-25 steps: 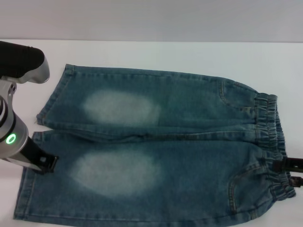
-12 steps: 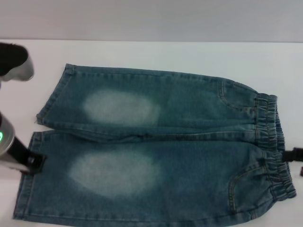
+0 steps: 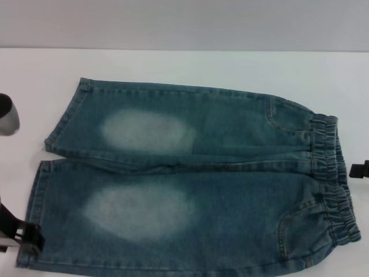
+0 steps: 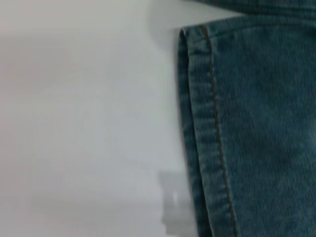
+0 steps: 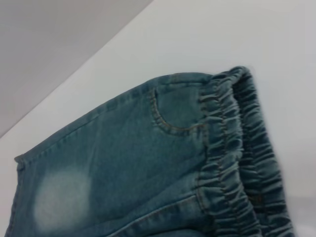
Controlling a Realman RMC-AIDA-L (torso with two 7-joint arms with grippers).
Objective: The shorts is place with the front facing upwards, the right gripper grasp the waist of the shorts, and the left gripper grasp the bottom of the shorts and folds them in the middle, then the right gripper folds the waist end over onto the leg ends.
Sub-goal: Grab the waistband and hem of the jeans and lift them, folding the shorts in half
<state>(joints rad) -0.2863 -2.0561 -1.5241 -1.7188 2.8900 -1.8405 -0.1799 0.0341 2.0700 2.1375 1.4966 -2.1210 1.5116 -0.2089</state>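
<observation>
The shorts (image 3: 190,179) lie flat and unfolded on the bench (image 3: 173,63), waist to the right. The left claw (image 3: 26,238) touches the near leg's hem; the right claw (image 3: 360,170) sits beside the waistband. Neither grip can be made out, and both folds remain.

No writing, label, brand mark, number or sign can be read anywhere in these views. The shorts (image 3: 190,179) carry only plain stitching along the hems, pockets and waistband, with no tag or printed patch showing. The white surface (image 3: 230,66) they lie on is unmarked.
</observation>
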